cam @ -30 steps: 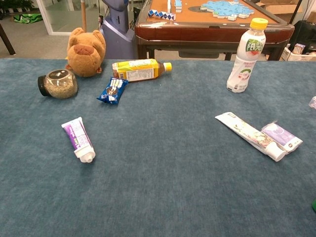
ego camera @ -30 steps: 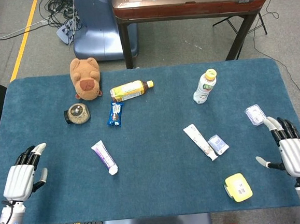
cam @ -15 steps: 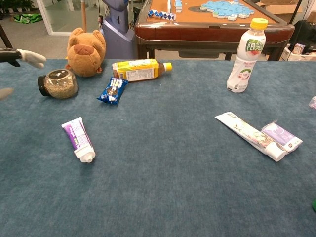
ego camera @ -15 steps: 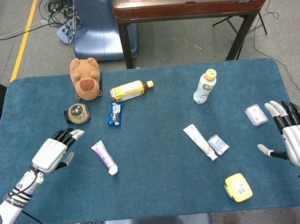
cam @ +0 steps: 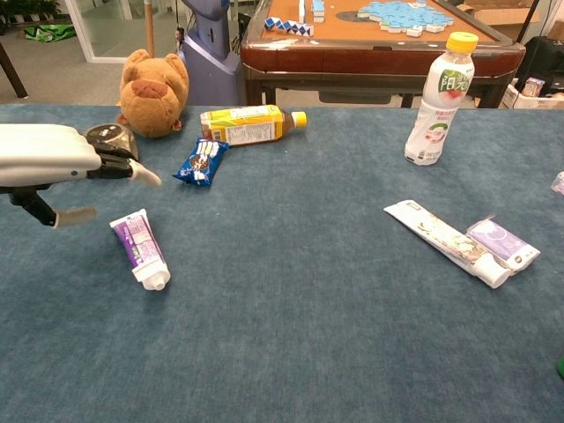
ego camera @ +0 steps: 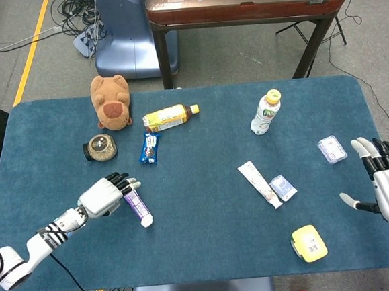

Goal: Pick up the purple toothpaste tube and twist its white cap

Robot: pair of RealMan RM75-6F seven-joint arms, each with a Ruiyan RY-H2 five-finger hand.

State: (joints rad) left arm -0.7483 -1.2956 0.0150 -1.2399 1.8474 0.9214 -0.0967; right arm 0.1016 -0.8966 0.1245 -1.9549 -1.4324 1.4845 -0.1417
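The purple toothpaste tube (ego camera: 136,206) (cam: 138,244) lies flat on the blue table, white cap (ego camera: 146,221) (cam: 155,281) pointing toward the near edge. My left hand (ego camera: 105,195) (cam: 55,159) hovers just left of and above the tube's flat end, fingers apart and stretched toward it, holding nothing. My right hand (ego camera: 386,187) stays at the table's right edge, fingers spread and empty; the chest view does not show it.
A glass jar (ego camera: 101,147), teddy bear (ego camera: 111,101), blue snack packet (ego camera: 149,148) and yellow bottle (ego camera: 169,116) lie behind the tube. Further right are a white toothpaste tube (ego camera: 259,184), small packet (ego camera: 283,187), drink bottle (ego camera: 266,112), yellow box (ego camera: 309,243) and a clear packet (ego camera: 331,149).
My left hand has swept from the near left edge rightward across the table to the tube's flat end. My right hand rose slightly. No object moved.
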